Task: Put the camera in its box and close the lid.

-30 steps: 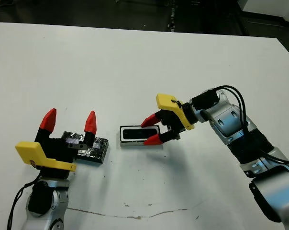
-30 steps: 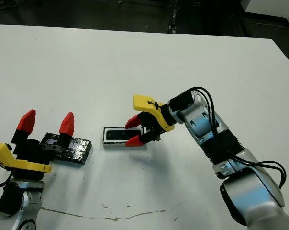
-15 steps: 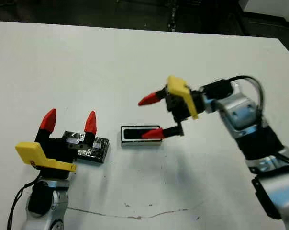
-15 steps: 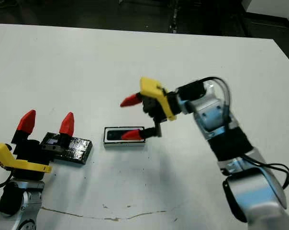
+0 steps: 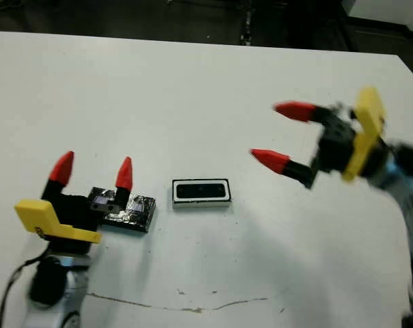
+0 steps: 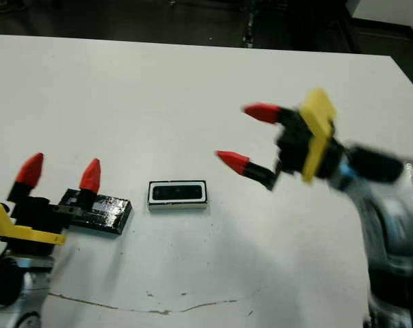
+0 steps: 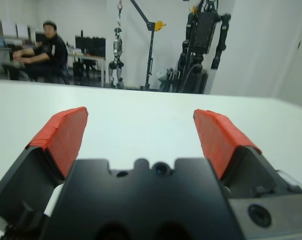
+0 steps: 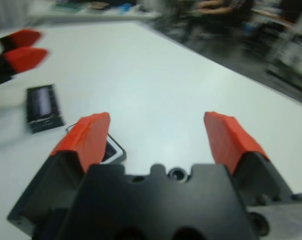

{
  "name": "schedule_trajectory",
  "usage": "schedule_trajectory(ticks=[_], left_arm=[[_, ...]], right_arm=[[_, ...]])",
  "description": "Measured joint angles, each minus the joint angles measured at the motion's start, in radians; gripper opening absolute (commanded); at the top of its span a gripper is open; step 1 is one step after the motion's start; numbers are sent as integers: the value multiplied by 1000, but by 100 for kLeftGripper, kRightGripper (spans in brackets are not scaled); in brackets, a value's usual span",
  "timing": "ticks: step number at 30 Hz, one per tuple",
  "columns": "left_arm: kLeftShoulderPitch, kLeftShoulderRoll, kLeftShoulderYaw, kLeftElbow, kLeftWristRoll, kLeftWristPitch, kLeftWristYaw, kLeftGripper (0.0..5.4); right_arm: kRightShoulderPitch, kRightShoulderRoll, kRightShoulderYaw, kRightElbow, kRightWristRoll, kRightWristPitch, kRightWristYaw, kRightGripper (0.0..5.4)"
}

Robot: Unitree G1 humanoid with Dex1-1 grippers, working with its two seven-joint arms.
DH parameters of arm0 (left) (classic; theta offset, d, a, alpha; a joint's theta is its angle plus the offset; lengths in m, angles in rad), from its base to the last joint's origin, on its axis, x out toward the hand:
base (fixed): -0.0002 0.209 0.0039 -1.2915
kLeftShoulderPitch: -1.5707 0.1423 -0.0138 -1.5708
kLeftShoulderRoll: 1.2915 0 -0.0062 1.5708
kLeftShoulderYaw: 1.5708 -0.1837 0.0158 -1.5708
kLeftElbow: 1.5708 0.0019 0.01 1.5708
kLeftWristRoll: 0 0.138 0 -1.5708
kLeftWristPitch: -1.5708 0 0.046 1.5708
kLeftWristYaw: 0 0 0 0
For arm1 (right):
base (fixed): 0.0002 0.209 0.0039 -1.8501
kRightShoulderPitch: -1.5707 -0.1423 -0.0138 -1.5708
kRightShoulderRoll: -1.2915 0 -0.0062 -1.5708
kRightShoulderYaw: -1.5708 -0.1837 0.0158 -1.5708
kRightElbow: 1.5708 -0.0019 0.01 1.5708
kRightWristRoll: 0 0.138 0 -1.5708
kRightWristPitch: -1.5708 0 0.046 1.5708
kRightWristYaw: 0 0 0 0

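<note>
The box (image 5: 175,193), a small tray with a pale rim, lies at mid-table with the black camera (image 5: 201,190) lying flat inside it. To its left the speckled black lid (image 5: 132,211) rests on the table. My left gripper (image 5: 93,171) stands open over the lid's left end, hiding part of it, with nothing between its fingers. My right gripper (image 5: 280,134) hangs open in the air, well to the right of the box and above the table. In the right wrist view the box (image 8: 113,150) peeks past one finger, and the lid (image 8: 43,107) lies beyond.
A thin dark crack or line (image 5: 186,306) runs across the table near its front edge. Dark floor lies past the table's far edge (image 5: 193,41). In the left wrist view a seated person (image 7: 43,50) and standing robots (image 7: 203,45) show beyond the table.
My right gripper, which had its fingers around the box with the camera in it, has opened wide, lifted and swung away to the right. The left gripper has barely moved.
</note>
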State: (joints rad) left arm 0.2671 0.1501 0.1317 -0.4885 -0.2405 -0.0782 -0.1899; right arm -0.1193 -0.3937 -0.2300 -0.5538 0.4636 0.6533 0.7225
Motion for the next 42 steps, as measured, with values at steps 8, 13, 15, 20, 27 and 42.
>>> schedule_trajectory(ticks=[8, 13, 15, 20, 27, 42], left_arm=[[-78, 259, 130, -9, -69, 94, -182, 540], [-148, 464, 178, 21, -132, 169, -373, 540], [-187, 551, 187, 46, -160, 217, -455, 540], [-291, 702, 180, 110, -191, 289, -626, 540], [-569, 893, -19, 363, -197, 254, -1121, 540], [-794, 832, -268, 538, -270, 236, -1419, 540]], right_arm=[[362, 178, -30, -58, -11, -250, -156, 314], [443, 255, 14, -55, -29, -332, -248, 232], [467, 278, 34, -55, -40, -341, -287, 205], [482, 297, 80, -34, -47, -376, -322, 122], [473, 312, 107, 2, -49, -428, -352, 9], [461, 314, 117, 21, -39, -434, -411, 1]])
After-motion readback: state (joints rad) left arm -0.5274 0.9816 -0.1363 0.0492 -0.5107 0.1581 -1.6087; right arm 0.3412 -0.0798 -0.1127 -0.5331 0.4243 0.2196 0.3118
